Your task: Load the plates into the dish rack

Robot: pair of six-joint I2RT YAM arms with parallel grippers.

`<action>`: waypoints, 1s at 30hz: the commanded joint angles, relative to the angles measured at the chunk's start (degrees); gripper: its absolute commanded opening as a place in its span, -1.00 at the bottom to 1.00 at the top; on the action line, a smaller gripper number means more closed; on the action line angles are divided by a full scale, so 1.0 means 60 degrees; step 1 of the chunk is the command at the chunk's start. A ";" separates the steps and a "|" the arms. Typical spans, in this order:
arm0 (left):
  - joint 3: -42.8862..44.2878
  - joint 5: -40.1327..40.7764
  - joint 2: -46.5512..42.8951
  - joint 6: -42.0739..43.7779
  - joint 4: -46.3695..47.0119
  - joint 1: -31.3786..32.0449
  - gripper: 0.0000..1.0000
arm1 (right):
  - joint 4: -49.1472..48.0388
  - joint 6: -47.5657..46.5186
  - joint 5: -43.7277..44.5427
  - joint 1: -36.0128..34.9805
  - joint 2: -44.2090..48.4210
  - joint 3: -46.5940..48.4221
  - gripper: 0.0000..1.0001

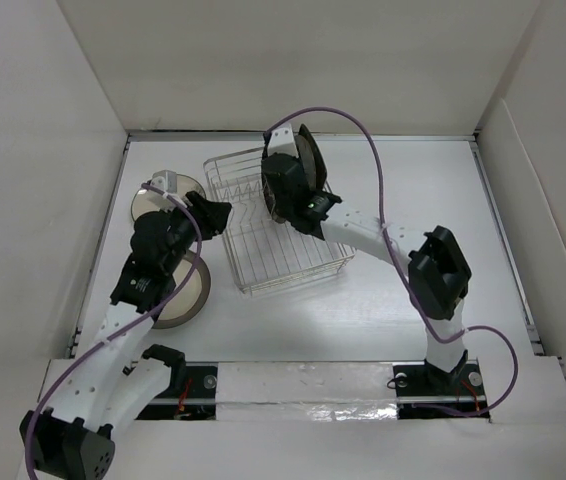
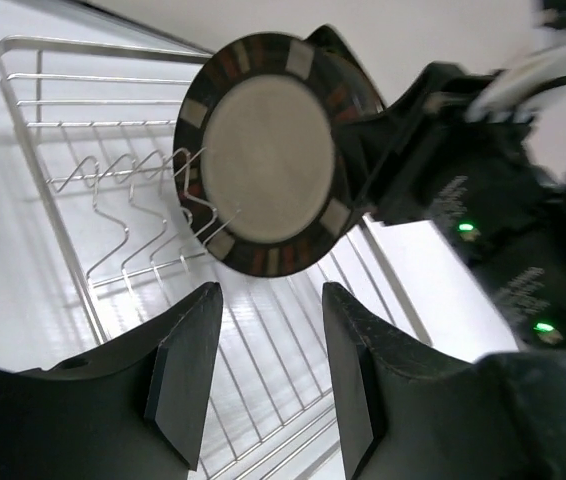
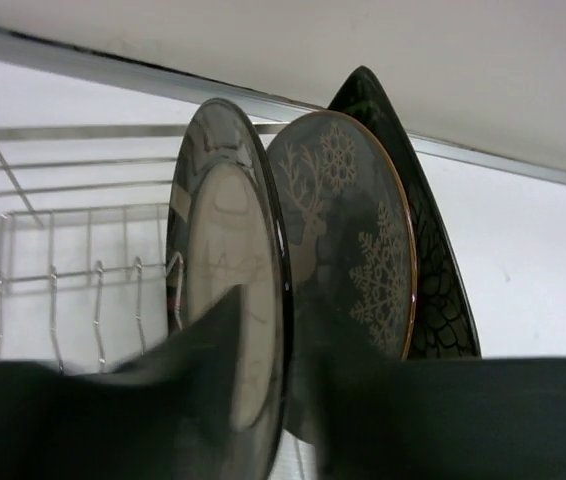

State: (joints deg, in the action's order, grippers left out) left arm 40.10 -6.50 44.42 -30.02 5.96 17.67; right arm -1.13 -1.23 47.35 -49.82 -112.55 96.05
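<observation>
- Three plates stand on edge in a row at the far end of the dish rack (image 1: 281, 258), faces across its long axis.
- The striped-rim plate (image 2: 268, 165) is leftmost, its pale centre facing the rack's left side.
- Just to the right of it is the grey plate (image 3: 348, 240), printed with a reindeer and snowflakes, then the dark square plate (image 3: 435, 265), one corner pointing up.
- The rack's long axis runs away from the arms, slightly skewed on the table (image 1: 413, 180).
- The right gripper (image 3: 278, 340) has narrow jaws straddling the striped rim; I cannot tell whether they press it.
- Small white lettering on the right arm's housing is too blurred to read.
- The left gripper (image 2: 268, 305) has wide, empty jaws beside the rack, above a cream plate (image 1: 191, 292) lying flat.
</observation>
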 commanded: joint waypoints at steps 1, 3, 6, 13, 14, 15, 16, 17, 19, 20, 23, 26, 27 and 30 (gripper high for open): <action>0.0509 0.0512 0.0300 0.0052 -0.0070 0.0072 -0.17 | -0.0737 0.0805 -0.0273 0.0086 0.0887 0.0017 -0.14; 0.0408 0.0396 0.0417 -0.0079 0.0062 -0.0483 -0.17 | -0.0706 0.1068 -0.0886 0.0203 0.1325 -0.0114 0.06; 0.0670 0.0628 0.0886 -0.0211 -0.0377 -0.0601 -0.25 | -0.0749 0.1391 -0.1968 0.0408 0.2172 -0.0626 0.35; 0.0670 0.1246 0.1514 -0.0518 -0.0245 -0.1171 -1.00 | -0.1303 0.1992 -0.3965 0.0687 0.4485 -0.2982 0.56; 0.0627 0.1129 0.1633 -0.0795 -0.0130 -0.1434 -1.00 | -0.1539 0.2109 -0.4039 0.0788 0.4781 -0.3363 0.36; 0.0554 0.0533 0.1721 -0.0957 -0.0012 -0.1755 -1.00 | -0.1729 0.2313 -0.4243 0.0920 0.5074 -0.4121 0.07; 0.0380 0.0295 0.1939 -0.1133 0.0134 -0.2455 -1.00 | -0.1949 0.2460 -0.4346 0.1023 0.5628 -0.4447 -0.77; 0.0305 0.0075 0.2087 -0.1279 0.0338 -0.2781 -1.00 | -0.1995 0.2578 -0.4420 0.1111 0.5880 -0.4741 -1.00; 0.0304 -0.0365 0.2554 -0.1588 0.0355 -0.3599 -0.70 | -0.2169 0.2871 -0.4800 0.1433 0.6335 -0.5559 -1.00; 0.0319 -0.0439 0.2702 -0.1646 0.0311 -0.3822 -0.54 | -0.2200 0.2944 -0.4917 0.1535 0.6699 -0.5796 -1.00; 0.0247 -0.0396 0.3142 -0.1924 0.0500 -0.4495 0.01 | -0.2069 0.3062 -0.5226 0.1872 0.7432 -0.6456 -1.00; 0.0231 -0.0542 0.3858 -0.2043 0.0648 -0.5038 0.10 | -0.2199 0.3209 -0.5372 0.2311 0.8034 -0.7157 -0.89; 0.0260 -0.0571 0.4049 -0.2042 0.0604 -0.5417 0.06 | -0.2331 0.3325 -0.5547 0.2472 0.8341 -0.7364 -0.85; 0.0188 -0.0485 0.4607 -0.2218 0.0808 -0.6121 -0.05 | -0.2976 0.3516 -0.6684 0.3467 0.8156 -0.7834 -0.68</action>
State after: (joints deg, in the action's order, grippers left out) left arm 41.58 -8.93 70.76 -41.65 7.64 -15.68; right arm -12.69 17.89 13.61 -33.39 -63.70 50.61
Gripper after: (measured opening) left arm 0.479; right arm 0.153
